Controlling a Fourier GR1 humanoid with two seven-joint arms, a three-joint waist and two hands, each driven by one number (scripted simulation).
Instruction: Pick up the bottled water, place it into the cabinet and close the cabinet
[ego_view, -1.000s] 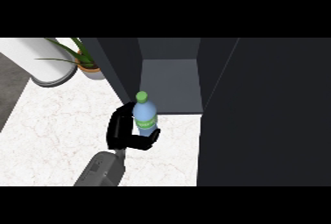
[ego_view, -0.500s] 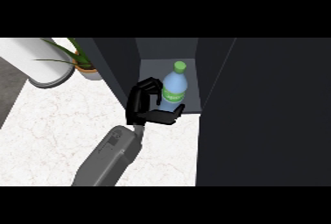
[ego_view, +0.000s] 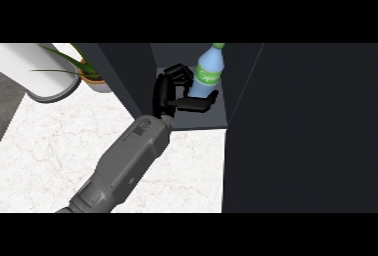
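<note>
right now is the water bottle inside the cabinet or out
Inside: the water bottle stands upright within the open cabinet, above its shelf floor, beside the robot hand.

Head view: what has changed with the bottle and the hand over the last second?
The left hand carried the clear blue water bottle with the green cap and label from over the white marble counter into the dark cabinet, going farther in at each step. Its fingers now look partly opened beside the bottle. The potted plant and the dark cabinet door kept their places.
</note>
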